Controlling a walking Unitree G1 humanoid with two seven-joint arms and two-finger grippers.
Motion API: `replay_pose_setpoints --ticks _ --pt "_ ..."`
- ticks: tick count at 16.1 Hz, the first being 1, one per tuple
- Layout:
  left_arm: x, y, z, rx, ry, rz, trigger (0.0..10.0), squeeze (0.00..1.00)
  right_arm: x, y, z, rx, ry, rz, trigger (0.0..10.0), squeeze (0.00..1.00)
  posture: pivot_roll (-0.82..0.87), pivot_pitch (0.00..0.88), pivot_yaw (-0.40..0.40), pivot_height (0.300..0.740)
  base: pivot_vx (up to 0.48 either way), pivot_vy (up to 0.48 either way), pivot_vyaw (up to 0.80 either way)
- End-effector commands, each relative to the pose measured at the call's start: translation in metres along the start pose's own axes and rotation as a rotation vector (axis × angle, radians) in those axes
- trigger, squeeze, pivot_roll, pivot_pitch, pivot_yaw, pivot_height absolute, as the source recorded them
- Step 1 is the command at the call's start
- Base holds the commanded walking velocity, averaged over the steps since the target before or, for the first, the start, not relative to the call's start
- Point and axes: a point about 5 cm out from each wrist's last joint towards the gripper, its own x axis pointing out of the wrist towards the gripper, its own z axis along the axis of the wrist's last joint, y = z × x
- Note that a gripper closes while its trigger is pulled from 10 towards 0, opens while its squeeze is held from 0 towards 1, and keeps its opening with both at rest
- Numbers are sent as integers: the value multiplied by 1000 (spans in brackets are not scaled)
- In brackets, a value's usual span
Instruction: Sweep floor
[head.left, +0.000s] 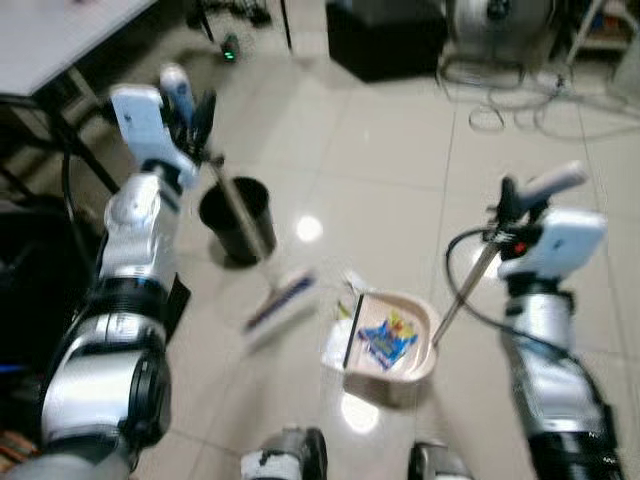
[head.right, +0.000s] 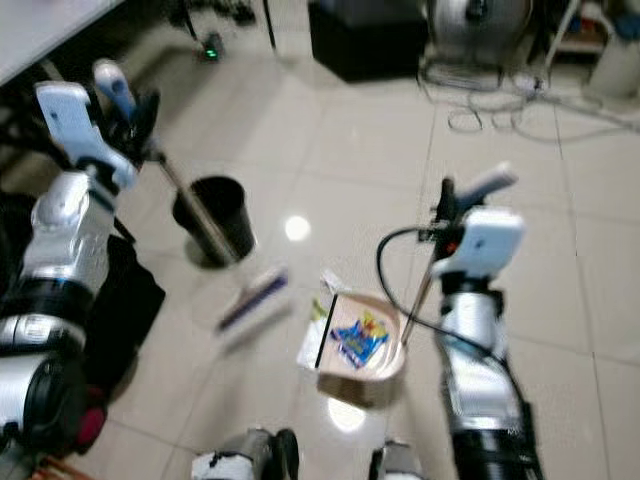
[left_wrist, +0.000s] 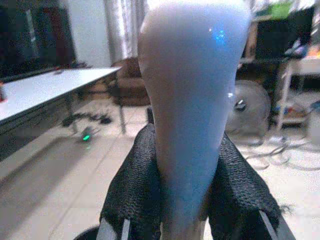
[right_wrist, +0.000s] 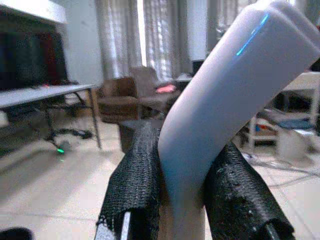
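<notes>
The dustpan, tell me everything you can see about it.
The dustpan is beige, plastic-looking, resting on the tiled floor just ahead of the robot's feet. A blue and yellow wrapper lies in it, and white scraps lie just outside its left edge. Its long metal handle rises to a pale grip, which the right tool is clamped around.

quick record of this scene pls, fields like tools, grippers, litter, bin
left gripper: shut on the broom handle, raised near the table
right gripper: shut on the dustpan handle
broom head: low over the tiled floor, left of the dustpan, blurred
dustpan: on the floor between the arms, holding a blue and yellow wrapper
litter: white scraps at the dustpan's left edge
bin: black, upright, behind the broom head
background: cables and a fan at the far side
</notes>
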Motion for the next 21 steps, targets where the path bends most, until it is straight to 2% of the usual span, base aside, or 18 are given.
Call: replay_pose_setpoints --ticks 1,4,7,9,10,11,14,21 --pt "-5 3 0 6 13 14 10000 0 5 3 21 61 -40 26 10000 0 1 13 143 740 0 0 0" --pt "-27 8 -14 54 62 32 10000 0 15 3 49 107 -21 47 10000 0 -12 6 141 740 0 0 0" --pt "-46 9 -19 76 88 57 10000 0 20 3 61 145 16 37 10000 0 -23 0 135 740 0 0 0" --pt "-59 4 -21 91 89 26 10000 0 21 0 65 140 42 30 10000 0 -23 0 134 740 0 0 0" --pt "-61 2 -20 91 92 23 10000 0 21 0 66 139 52 31 10000 0 -23 0 134 740 0 0 0" --pt "-66 -7 -19 80 94 0 10000 0 21 0 67 130 79 34 10000 0 -25 0 130 740 0 0 0" --pt "-70 -18 -18 82 97 -19 10000 0 21 0 68 132 105 29 10000 0 -31 0 126 740 0 0 0" --pt "-70 -25 -11 74 107 -32 10000 0 22 5 71 145 128 43 10000 0 -48 0 128 740 0 38 0"
